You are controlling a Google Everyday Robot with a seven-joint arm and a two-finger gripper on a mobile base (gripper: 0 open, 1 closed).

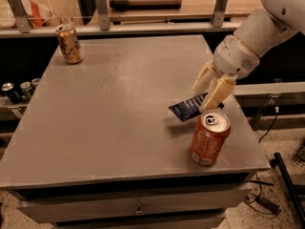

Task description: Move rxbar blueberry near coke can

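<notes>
The rxbar blueberry (187, 109), a flat dark navy wrapper with pale lettering, is at the right side of the grey table (119, 109). Its right end sits between the two cream fingers of my gripper (203, 99), which is opening. The bar is tilted, with its free end low and a shadow on the table under it. The coke can (208, 138), orange-red with a silver top and pull tab, stands upright just in front of and to the right of the bar, near the table's front right corner. A small gap separates can and bar.
A gold-brown patterned can (69, 44) stands at the table's far left corner. Several cans (19, 88) sit on a lower shelf left of the table. A railing with metal posts (101, 7) runs behind the table. A drawer knob (138, 208) is below the front edge.
</notes>
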